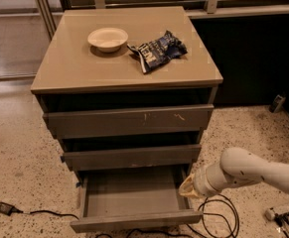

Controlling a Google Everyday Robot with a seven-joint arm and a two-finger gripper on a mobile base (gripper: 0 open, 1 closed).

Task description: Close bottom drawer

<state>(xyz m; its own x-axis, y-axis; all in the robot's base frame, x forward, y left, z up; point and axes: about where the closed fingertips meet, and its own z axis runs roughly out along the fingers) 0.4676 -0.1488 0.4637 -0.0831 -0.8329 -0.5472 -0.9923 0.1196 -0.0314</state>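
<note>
The bottom drawer (134,221) stands pulled out, well forward of the counter's (84,73) front edge. Its wide, shallow box is open to view and its slim, plain front is the part nearest the camera. Above it, the middle drawer (131,156) and the top drawer (129,121), whose front bears pale scratches, each jut out only a little beyond that same front edge.

The gripper (186,187) sits low, below the counter's front right corner, at the right side of the bottom drawer. It is level with the top of the drawer's right wall, behind the drawer front and just beside the wall. Whether it touches the wall cannot be told, but the gripper is shut. The white arm (253,172) reaches in from the right, past the counter's right edge, close to the floor (25,177).

On the counter, a pale bowl (108,37) rests toward the back edge, left of the middle. A dark snack bag (157,50) lies just beside it on the right, nearer the back right corner. Dark cables (218,217) loop on the floor under the arm.
</note>
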